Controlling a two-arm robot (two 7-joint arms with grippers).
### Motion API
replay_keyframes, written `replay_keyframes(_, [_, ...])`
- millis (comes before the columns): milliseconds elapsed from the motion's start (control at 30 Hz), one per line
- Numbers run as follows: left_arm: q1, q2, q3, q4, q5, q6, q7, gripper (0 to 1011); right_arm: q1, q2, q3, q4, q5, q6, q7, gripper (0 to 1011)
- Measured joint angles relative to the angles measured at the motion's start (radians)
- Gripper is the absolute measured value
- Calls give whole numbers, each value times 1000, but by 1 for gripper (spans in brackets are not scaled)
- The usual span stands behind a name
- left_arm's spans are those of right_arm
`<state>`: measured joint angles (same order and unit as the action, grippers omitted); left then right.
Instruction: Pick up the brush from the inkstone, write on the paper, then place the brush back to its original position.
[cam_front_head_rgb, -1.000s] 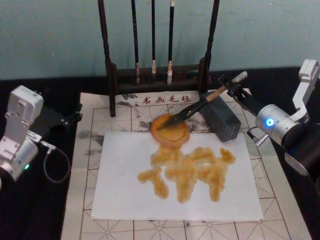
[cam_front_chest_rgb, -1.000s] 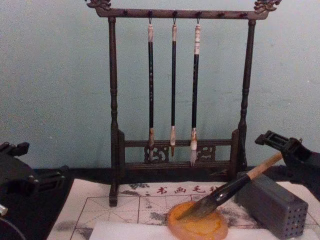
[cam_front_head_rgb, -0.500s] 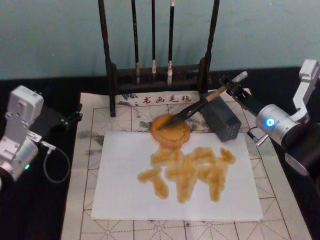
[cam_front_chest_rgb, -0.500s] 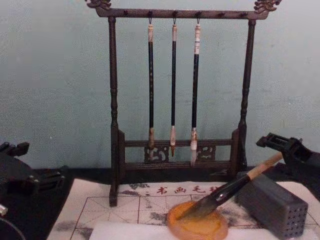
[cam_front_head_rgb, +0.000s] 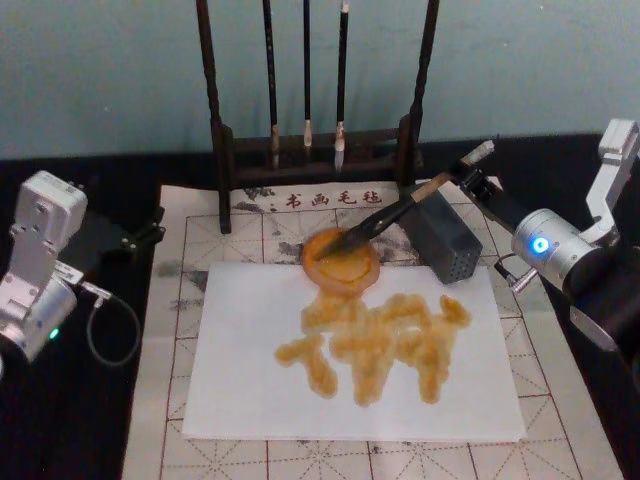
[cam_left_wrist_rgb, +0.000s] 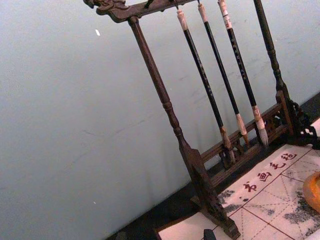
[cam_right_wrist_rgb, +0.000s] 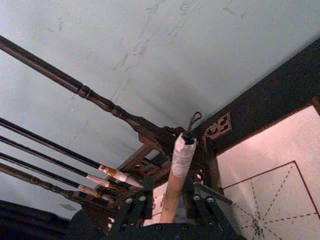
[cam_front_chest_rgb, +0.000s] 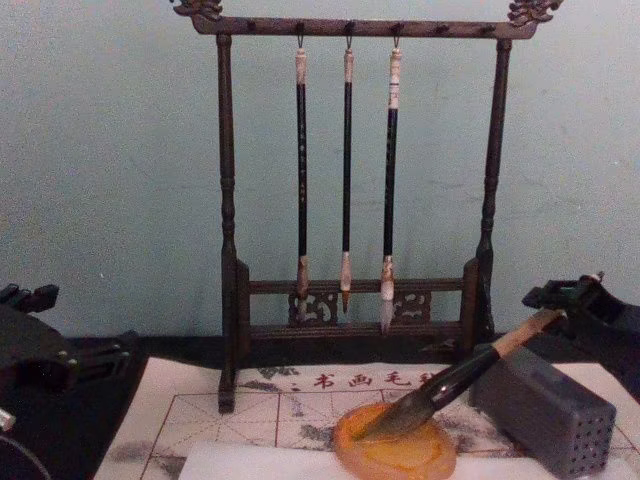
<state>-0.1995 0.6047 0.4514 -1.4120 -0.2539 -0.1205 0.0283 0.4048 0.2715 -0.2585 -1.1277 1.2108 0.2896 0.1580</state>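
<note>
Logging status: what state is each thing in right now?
brush: tilted, tuft on the inkstone, shaft leaning on the grey block.
paper: flat, marked with amber strokes.
right gripper: closing around the brush's end.
left gripper: parked at the table's left.
thin brushes: hanging from the rack.

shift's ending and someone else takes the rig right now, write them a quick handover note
Right hand: closing around the brush's upper end, about to grip it.
Left hand: parked at the far left.
Brush: tip in the ink dish, shaft leaning across the grey block.
Paper: amber strokes across its middle.
Done: the right hand has reached the brush on the dish.
Left: gripping and lifting the brush, writing, then putting it back.
</note>
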Motion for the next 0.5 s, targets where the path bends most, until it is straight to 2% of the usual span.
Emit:
replay_keyframes(33, [0,0,0,0,0,0,0,1001,0,0,0,0,0,0,0,360])
replay_keyframes(233, [0,0,0,0,0,0,0,1001,0,0,0,0,0,0,0,209])
replay_keyframes(500, [0,0,0,0,0,0,0,1001,0,0,0,0,-1,0,0,192])
